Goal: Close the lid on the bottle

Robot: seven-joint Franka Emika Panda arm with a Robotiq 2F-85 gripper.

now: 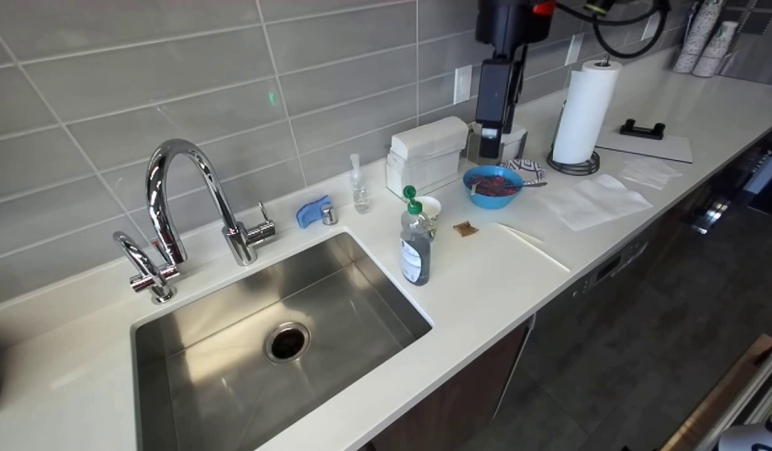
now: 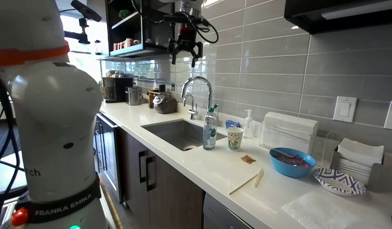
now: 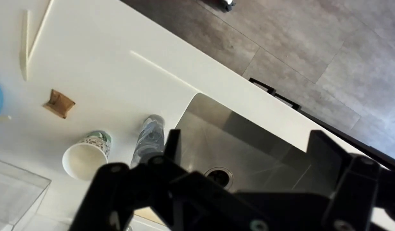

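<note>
The bottle (image 1: 416, 250) is clear with blue-grey liquid and a pale label. It stands upright on the counter beside the sink's edge, and shows in both exterior views (image 2: 209, 133). Its lid (image 1: 410, 191) is a green flip cap, raised open above the neck; it also shows at the bottle's top (image 2: 215, 107). In the wrist view the bottle's lower body (image 3: 151, 136) lies left of the left finger; its top and lid are hidden behind the gripper. My gripper (image 2: 183, 62) is open and empty, high above the counter, apart from the bottle. Its wide-spread fingers (image 3: 244, 141) frame the sink.
The sink (image 1: 386, 266) adjoins the bottle, with a tall faucet (image 1: 195, 156) behind. A paper cup (image 2: 234, 138) stands close to the bottle. A soap pump (image 2: 248, 124), napkin holder (image 2: 288, 130) and blue bowl (image 2: 291, 170) are nearby. A brown packet (image 3: 59, 104) lies on the counter.
</note>
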